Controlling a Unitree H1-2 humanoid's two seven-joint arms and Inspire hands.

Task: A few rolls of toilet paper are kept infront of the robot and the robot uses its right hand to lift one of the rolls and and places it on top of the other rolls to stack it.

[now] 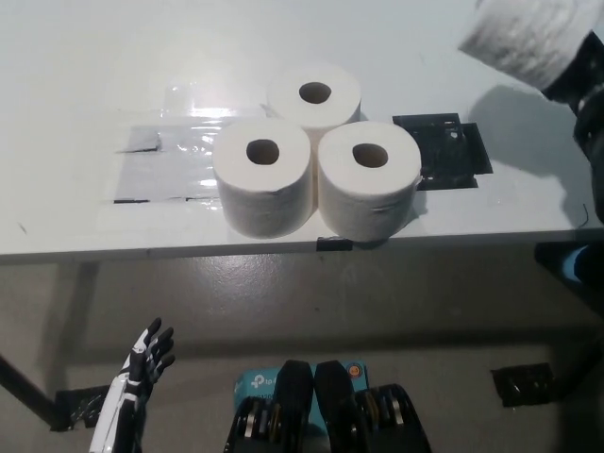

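Three toilet paper rolls stand upright in a tight cluster on the white table (75,85): a front left roll (262,176), a front right roll (369,178) and a back roll (314,93). A fourth roll (524,36) hangs tilted and blurred high at the top right, above the table, with my black right hand (587,90) shut on its right side. My white left hand (142,373) rests low at the lower left, below the table edge, open with fingers apart.
A black tape patch (441,149) lies on the table right of the cluster, under the lifted roll's shadow. A shiny clear film patch (170,156) lies to the left. Table legs and black tape marks show on the floor below.
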